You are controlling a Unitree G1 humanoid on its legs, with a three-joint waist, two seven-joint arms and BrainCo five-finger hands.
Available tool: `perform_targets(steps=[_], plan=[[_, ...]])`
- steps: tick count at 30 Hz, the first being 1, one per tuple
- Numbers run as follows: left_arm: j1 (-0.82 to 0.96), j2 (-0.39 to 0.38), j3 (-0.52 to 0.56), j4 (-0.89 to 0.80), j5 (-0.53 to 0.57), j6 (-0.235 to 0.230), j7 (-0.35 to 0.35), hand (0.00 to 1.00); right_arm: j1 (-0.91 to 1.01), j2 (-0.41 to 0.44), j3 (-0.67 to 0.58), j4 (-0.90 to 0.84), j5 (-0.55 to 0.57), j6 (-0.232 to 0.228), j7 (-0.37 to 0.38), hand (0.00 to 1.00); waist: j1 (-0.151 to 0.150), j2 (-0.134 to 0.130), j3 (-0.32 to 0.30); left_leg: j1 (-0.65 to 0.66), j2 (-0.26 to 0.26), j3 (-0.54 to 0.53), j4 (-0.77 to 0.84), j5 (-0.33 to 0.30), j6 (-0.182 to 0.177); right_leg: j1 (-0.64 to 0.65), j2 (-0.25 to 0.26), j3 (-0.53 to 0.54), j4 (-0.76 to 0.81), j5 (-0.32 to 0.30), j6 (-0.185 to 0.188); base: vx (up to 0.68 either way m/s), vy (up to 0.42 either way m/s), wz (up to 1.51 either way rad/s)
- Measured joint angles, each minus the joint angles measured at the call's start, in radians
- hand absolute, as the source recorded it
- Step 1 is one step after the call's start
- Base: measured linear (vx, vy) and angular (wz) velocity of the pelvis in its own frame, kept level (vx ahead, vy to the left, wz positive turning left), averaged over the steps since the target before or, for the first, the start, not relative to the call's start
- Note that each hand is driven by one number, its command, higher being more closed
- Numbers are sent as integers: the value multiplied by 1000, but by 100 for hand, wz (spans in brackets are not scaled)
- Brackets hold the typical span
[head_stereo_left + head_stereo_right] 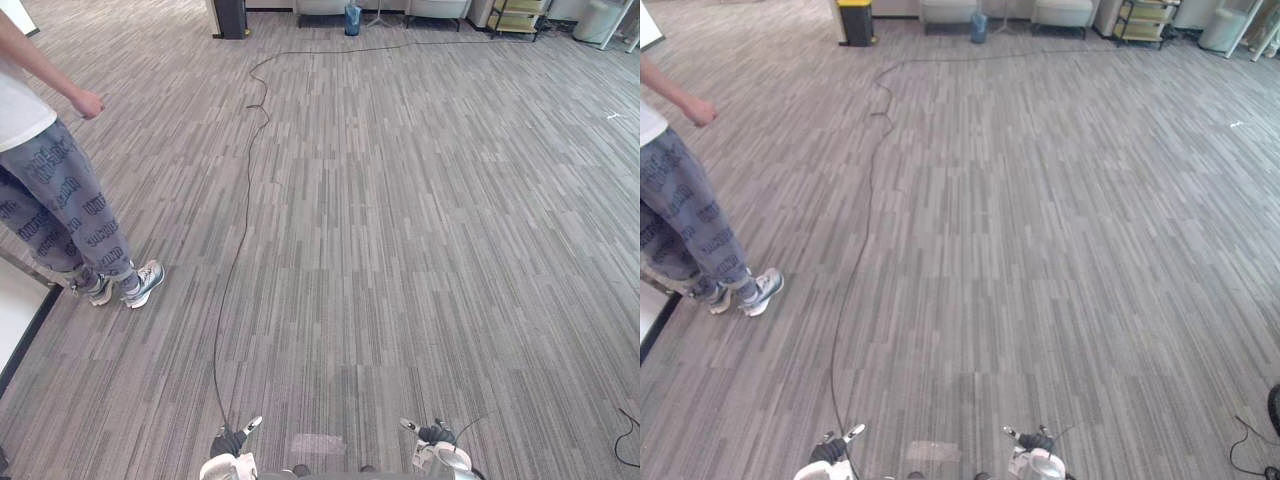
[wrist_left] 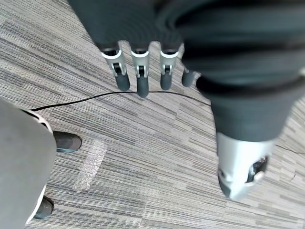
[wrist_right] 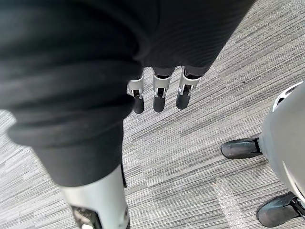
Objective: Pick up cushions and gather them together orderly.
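My left hand (image 2: pixel 141 78) hangs over grey striped carpet (image 1: pixel 400 250), its fingers straight and relaxed with nothing in them, the thumb (image 2: pixel 240 167) standing apart. My right hand (image 3: pixel 159 93) hangs the same way above the carpet, fingers straight, nothing held.
A person in patterned trousers (image 1: pixel 60 200) and grey sneakers (image 1: pixel 140 285) stands at the left, beside a white furniture edge (image 1: pixel 15 310). Along the far wall stand a dark bin (image 1: pixel 230 18), a blue object (image 1: pixel 352 18), a shelf cart (image 1: pixel 515 15) and white furniture (image 1: pixel 600 20). Open carpet lies ahead.
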Motion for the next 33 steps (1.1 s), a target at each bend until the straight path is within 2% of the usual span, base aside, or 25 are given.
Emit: perform_targets(steps=[5,8,10,11,12,13,14,15,18,20,21,22,23,24,25,26,28,29,30,31,32,33], plan=[[-10,-2,15,-1,0,1,-1,0,-5,0,0,-10,0,1,3,0,-1,1,22,-28,4,1,0,0,0,-24,2,-3,7,-2,-1,-20,-12,0],[-16,-4,40,-6,0,9,-1,0,-6,0,-2,-14,0,-1,3,0,-1,1,24,-72,8,0,18,-5,-5,-90,-1,-4,70,-38,-8,32,-22,4],[-24,2,45,-23,-1,17,-1,0,-8,6,-7,-29,1,-1,3,0,0,-14,41,-123,18,-2,125,-63,-12,-113,-16,-11,126,-77,-13,96,-53,13],[-27,-2,65,-40,-2,19,-2,0,-2,12,-20,-49,1,-1,3,0,2,-16,52,-163,37,2,253,-127,-14,-113,-18,-16,156,-103,-17,81,-81,15],[-31,-12,105,-59,-5,19,-2,0,3,13,-20,-70,1,-5,2,0,4,-12,67,-263,88,36,517,-211,-13,-113,-15,-22,200,-151,-24,79,-77,16],[-32,-16,115,-65,-6,20,-1,0,6,13,-18,-77,1,-4,2,0,4,-10,70,-295,107,48,600,-220,-6,-110,-12,-23,211,-163,-28,76,-59,11],[-32,-18,130,-89,-21,19,-1,0,17,13,-15,-91,1,-4,1,0,8,-8,75,-391,163,78,814,-223,0,-97,-7,-21,227,-190,-42,169,-13,-4],[-28,-25,132,-111,-30,17,-1,0,19,3,4,-92,2,-6,-3,0,19,-2,79,-451,225,87,943,-242,-4,-70,3,-19,231,-213,-44,221,9,-6],[-29,-24,125,-131,-45,16,-2,0,19,-2,11,-92,3,-5,-5,0,20,-4,81,-518,267,96,930,-269,-32,-32,-16,-8,230,-248,-28,299,84,-9],[-29,-21,117,-150,-58,2,-6,0,20,-7,22,-90,3,6,-6,0,25,-18,88,-599,260,146,803,-248,-53,2,-73,12,202,-276,12,402,190,-17],[-29,-21,117,-155,-59,-1,-7,0,20,-8,22,-89,3,7,-7,0,27,-20,86,-621,250,155,761,-227,-53,9,-90,13,193,-276,20,478,263,-22],[-30,-20,114,-161,-60,-5,-8,0,18,-9,19,-81,3,7,-7,0,32,-23,86,-650,223,165,633,-143,-41,37,-120,12,165,-284,35,705,371,-31],[-38,-12,104,-165,-59,-10,-10,0,21,-8,18,-49,3,7,-7,0,49,-44,78,-645,180,172,630,-67,18,67,-162,35,133,-277,56,759,382,-22],[-43,-6,101,-165,-60,-11,-10,0,19,-3,19,-45,3,11,-6,0,48,-53,76,-646,177,186,639,-79,26,69,-173,40,132,-266,46,813,389,-10],[-50,-2,103,-163,-60,-17,-10,0,16,19,15,-50,3,10,-3,0,48,-62,78,-661,187,186,715,-129,62,70,-179,57,136,-189,53,687,320,0],[-50,4,118,-165,-78,-19,-13,0,22,37,0,-51,3,9,-2,0,63,-83,76,-660,195,184,800,-141,80,87,-190,73,168,-117,84,788,360,-14],[-50,23,101,-158,-73,-17,-16,0,29,38,-8,-51,1,9,-3,0,73,-86,75,-620,211,183,853,-150,90,62,-194,95,311,-49,100,556,248,-17],[-49,45,43,-124,-54,-10,-17,0,39,36,-8,-70,0,2,-1,0,69,-84,73,-486,183,176,765,-211,82,-60,-217,132,646,75,127,451,216,-7],[-49,47,32,-121,-48,-6,-17,0,44,35,-3,-84,-1,0,-1,0,67,-81,75,-448,175,170,735,-231,72,-103,-219,144,753,78,129,661,278,10],[-53,50,15,-106,-37,0,-17,0,51,32,6,-110,-4,-8,4,0,55,-80,78,-343,146,155,643,-286,46,-233,-225,142,1021,39,125,427,123,21],[-56,50,8,-95,-37,4,-17,0,51,31,10,-121,-8,-7,5,0,48,-87,78,-295,132,155,598,-299,39,-292,-230,131,1105,3,110,658,73,23],[-67,47,5,-88,-37,8,-17,0,51,27,10,-141,-11,-8,11,0,37,-82,87,-192,127,157,520,-321,23,-391,-223,79,1179,-68,48,560,13,7]])
